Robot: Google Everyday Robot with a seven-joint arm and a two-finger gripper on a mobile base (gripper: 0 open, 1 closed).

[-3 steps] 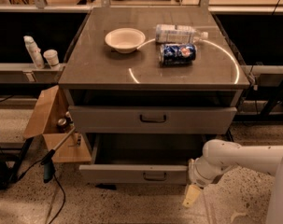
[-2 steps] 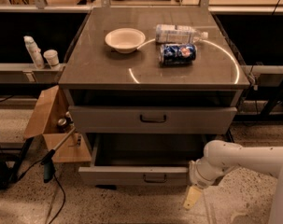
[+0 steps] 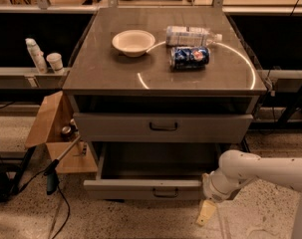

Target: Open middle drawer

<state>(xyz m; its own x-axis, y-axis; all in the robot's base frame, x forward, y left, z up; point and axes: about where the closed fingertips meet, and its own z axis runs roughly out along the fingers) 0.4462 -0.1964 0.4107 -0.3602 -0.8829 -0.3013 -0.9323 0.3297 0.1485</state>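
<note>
The middle drawer [image 3: 140,188] is a wide, shallow grey drawer with a small dark bar handle [image 3: 165,193]. It stands pulled well out of the cabinet, and its inside shows dark and empty. My gripper [image 3: 206,213] hangs on the white arm [image 3: 255,171] coming in from the right. It is just below and to the right of the drawer front's right end, with its beige tip pointing down toward the floor. It is apart from the handle.
Above is a taller-fronted grey drawer [image 3: 115,127] with its own handle. The cabinet top holds a white bowl [image 3: 133,42], a water bottle [image 3: 190,35] and a blue can [image 3: 189,57]. A cardboard box [image 3: 53,133] and cables lie at the left on the floor.
My gripper has drifted slightly down and to the right beside the drawer front. The middle drawer has slid slightly further out.
</note>
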